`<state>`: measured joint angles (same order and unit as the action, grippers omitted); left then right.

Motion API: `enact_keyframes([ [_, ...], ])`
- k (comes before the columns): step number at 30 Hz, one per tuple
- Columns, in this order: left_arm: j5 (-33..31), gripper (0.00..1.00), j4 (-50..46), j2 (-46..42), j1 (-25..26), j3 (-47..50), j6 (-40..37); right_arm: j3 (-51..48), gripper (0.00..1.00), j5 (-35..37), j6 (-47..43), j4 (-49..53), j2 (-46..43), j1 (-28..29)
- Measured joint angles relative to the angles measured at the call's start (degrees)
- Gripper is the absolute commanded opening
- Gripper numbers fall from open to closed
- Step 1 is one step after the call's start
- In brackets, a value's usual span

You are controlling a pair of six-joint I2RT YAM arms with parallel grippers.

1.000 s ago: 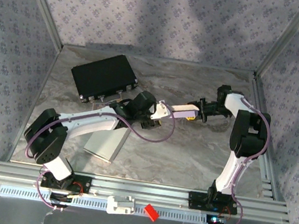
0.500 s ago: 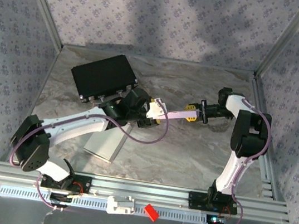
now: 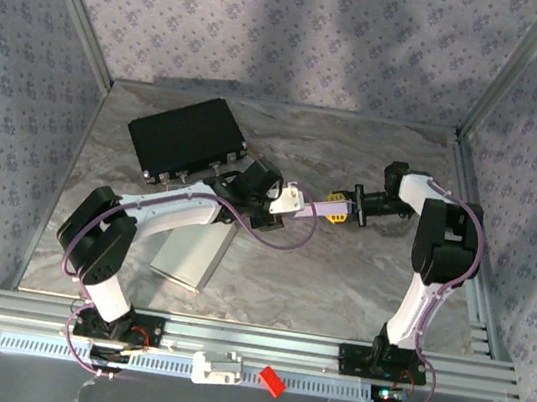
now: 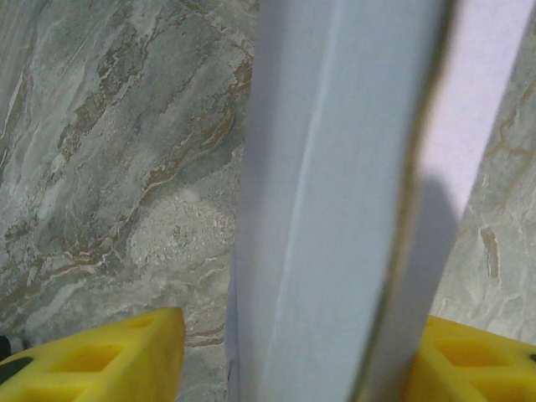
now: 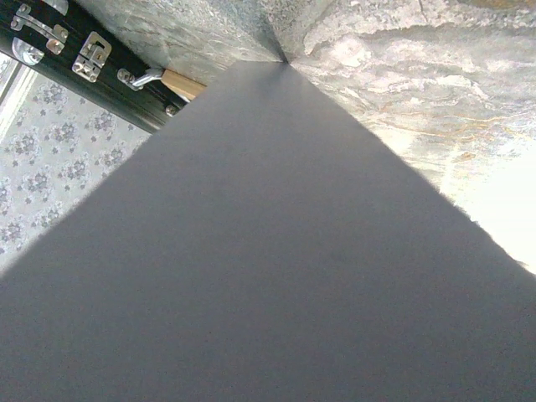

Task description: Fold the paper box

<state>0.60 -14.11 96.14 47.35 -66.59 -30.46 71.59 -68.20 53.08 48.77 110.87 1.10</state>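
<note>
Over the middle of the tabletop (image 3: 337,282), the paper box (image 3: 314,206) is clamped at one end by the right end effector (image 3: 339,213) and straddled, with a gap, by the part-open left end effector (image 4: 289,356).

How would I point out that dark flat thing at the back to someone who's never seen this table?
Start at the marble table and look to its far left corner, beyond the left arm. The black case lies flat there; its dark lid and silver latches set it apart from the plain grey slab nearer.
</note>
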Motion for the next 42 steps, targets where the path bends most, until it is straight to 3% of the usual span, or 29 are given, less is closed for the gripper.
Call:
enact_keyframes([
  [6,2.2,0.47,-5.7,0.0,0.3,-2.1,-0.5,-4.7,0.21,-2.7,2.3,-2.5,-0.5,0.0],
  [10,4.9,0.45,-12.2,0.0,0.3,-5.0,-1.0,-7.4,0.43,-4.0,4.8,-3.3,-0.9,0.2],
  [14,6.7,0.44,-17.3,0.4,0.3,-8.2,-1.0,-7.7,0.62,-0.3,6.4,-2.9,-0.9,0.0],
  [17,7.6,0.44,-21.2,1.6,0.3,-11.0,-0.9,-6.2,0.69,2.6,6.6,-1.9,-1.2,-0.8],
  [29,6.7,0.44,-27.6,5.4,0.3,-15.6,4.3,-2.2,0.73,15.2,8.7,-2.9,-14.8,-5.9],
  [37,6.1,0.4,-28.2,7.7,-0.2,-18.6,5.9,-2.2,0.71,17.8,12.4,-5.5,-13.0,-3.4],
  [42,7.8,0.4,-30.4,9.9,-1.9,-21.7,6.5,-1.4,0.7,23.3,13.1,-4.4,-15.0,-5.0],
])
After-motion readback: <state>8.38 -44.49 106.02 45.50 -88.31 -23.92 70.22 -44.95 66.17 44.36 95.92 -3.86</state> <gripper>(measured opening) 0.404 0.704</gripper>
